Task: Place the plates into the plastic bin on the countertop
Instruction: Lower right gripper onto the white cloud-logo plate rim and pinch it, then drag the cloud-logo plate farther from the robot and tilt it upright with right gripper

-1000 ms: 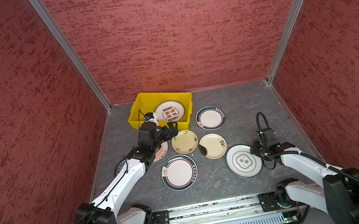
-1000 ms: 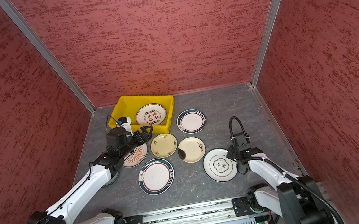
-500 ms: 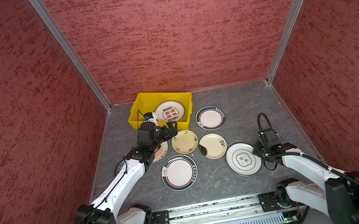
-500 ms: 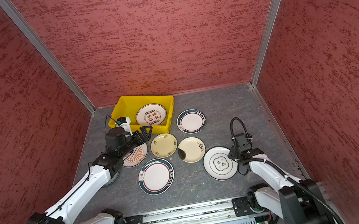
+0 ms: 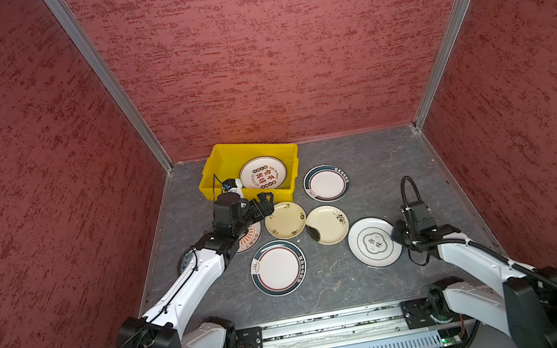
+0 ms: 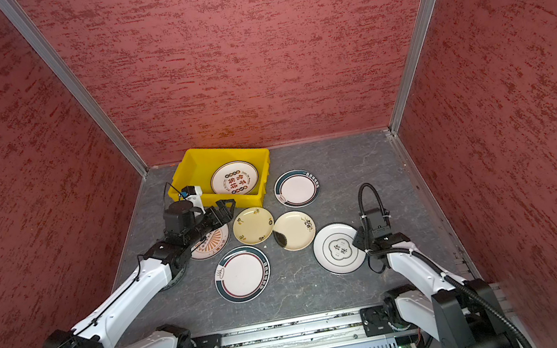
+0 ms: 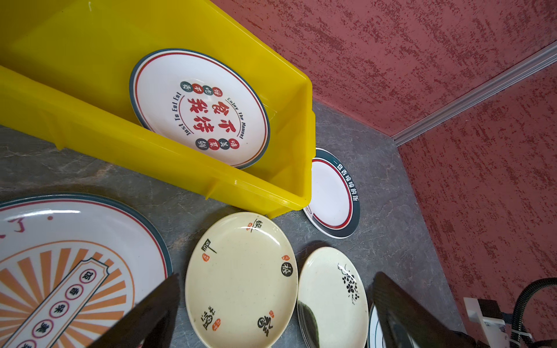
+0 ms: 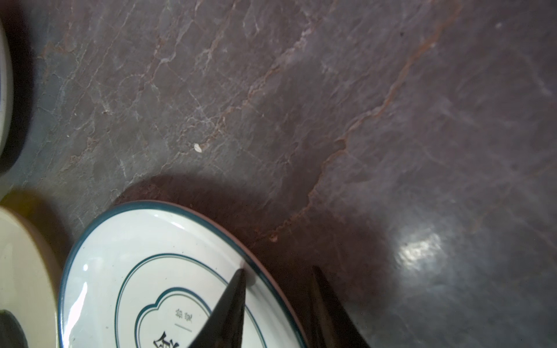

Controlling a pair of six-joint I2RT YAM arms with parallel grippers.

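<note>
The yellow plastic bin [image 5: 215,164] stands at the back left of the countertop [image 5: 374,154] with one red-lettered plate [image 5: 263,173] inside. Several plates lie in front of it: two cream ones [image 5: 285,220] [image 5: 327,224], two dark-rimmed ones [image 5: 326,182] [image 5: 278,267], an orange sunburst one [image 5: 251,239] and a white, green-lined plate [image 5: 372,242]. My left gripper [image 5: 262,203] [image 7: 275,275] hangs open and empty above the cream plates, just before the bin. My right gripper [image 5: 396,235] [image 8: 277,269] straddles the white plate's right rim, one finger [image 8: 238,280] inside, one outside, a gap still showing.
Red textured walls close in the left, back and right sides. An aluminium rail [image 5: 334,322] with both arm bases runs along the front edge. A dark patterned dish [image 5: 185,261] lies mostly hidden under my left arm.
My right gripper's jaws have narrowed around the white plate's rim. The left arm has stayed still and open.
</note>
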